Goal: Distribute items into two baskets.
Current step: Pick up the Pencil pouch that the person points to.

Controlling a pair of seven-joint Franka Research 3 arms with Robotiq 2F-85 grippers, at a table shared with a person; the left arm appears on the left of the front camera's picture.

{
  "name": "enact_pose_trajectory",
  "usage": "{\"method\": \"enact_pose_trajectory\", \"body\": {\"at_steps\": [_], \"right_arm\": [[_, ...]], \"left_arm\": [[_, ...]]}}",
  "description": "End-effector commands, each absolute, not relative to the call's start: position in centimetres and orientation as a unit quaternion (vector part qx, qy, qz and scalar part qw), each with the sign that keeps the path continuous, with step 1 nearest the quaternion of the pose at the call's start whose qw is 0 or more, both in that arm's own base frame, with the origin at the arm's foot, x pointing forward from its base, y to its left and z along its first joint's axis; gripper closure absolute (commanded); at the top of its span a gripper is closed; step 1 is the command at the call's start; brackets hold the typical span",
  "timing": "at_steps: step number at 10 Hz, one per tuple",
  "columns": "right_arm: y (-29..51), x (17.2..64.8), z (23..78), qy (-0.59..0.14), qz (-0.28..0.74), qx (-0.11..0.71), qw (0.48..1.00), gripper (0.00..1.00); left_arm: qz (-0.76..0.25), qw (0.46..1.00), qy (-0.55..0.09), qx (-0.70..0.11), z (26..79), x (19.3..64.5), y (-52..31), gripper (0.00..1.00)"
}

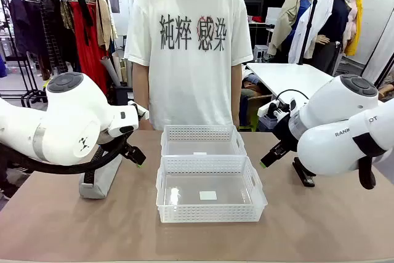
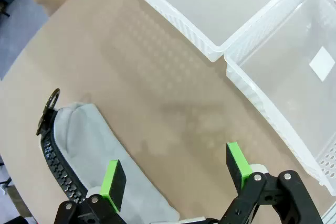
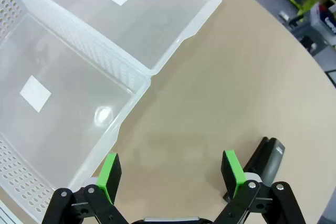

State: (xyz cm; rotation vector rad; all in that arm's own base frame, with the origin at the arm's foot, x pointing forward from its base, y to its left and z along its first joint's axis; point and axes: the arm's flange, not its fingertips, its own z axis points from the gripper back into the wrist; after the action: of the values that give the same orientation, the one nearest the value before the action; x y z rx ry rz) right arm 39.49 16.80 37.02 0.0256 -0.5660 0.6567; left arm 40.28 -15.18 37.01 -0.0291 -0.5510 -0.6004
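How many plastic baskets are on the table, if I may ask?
2: the larger basket is in the middle of the table, nearer the camera; the smaller basket sits right behind it.

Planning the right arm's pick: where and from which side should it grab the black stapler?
Mid-body, across its narrow width, from straight above, I'd say. The stapler lies flat, long and slim, with bare table on both long sides; the open right tool hangs beside it.

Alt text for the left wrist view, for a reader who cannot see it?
The left claw hangs open above a brown table, with a grey zip pouch lying by one of its fingers. Beyond it sit an empty white basket and a second basket, also empty, side by side.
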Motion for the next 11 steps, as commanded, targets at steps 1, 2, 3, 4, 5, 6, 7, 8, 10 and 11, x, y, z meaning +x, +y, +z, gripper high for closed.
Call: {"method": "enact_pose_trajectory", "body": {"at_steps": [1,2,3,4,5,6,7,8,10,11], "right_arm": [[16.8,39.49,37.02,-0.274,0.318,0.012,0.907,0.0],[16.8,39.49,37.02,-0.274,0.318,0.012,0.907,0.0],[16.8,39.49,37.02,-0.274,0.318,0.012,0.907,0.0],[16.8,39.49,37.02,-0.274,0.318,0.012,0.907,0.0],[16.8,39.49,37.02,-0.274,0.318,0.012,0.907,0.0],[16.8,39.49,37.02,-0.274,0.318,0.012,0.907,0.0],[16.8,39.49,37.02,-0.274,0.318,0.012,0.907,0.0],[16.8,39.49,37.02,-0.274,0.318,0.012,0.907,0.0],[16.8,39.49,37.02,-0.274,0.318,0.012,0.907,0.0],[16.8,39.49,37.02,-0.274,0.318,0.012,0.907,0.0]], "left_arm": [[-0.292,0.918,-0.268,-0.014,37.03,40.28,-15.18,0.0],[-0.292,0.918,-0.268,-0.014,37.03,40.28,-15.18,0.0],[-0.292,0.918,-0.268,-0.014,37.03,40.28,-15.18,0.0],[-0.292,0.918,-0.268,-0.014,37.03,40.28,-15.18,0.0],[-0.292,0.918,-0.268,-0.014,37.03,40.28,-15.18,0.0],[-0.292,0.918,-0.268,-0.014,37.03,40.28,-15.18,0.0],[-0.292,0.918,-0.268,-0.014,37.03,40.28,-15.18,0.0],[-0.292,0.918,-0.268,-0.014,37.03,40.28,-15.18,0.0],[-0.292,0.918,-0.268,-0.014,37.03,40.28,-15.18,0.0],[-0.292,0.918,-0.268,-0.014,37.03,40.28,-15.18,0.0]]}}
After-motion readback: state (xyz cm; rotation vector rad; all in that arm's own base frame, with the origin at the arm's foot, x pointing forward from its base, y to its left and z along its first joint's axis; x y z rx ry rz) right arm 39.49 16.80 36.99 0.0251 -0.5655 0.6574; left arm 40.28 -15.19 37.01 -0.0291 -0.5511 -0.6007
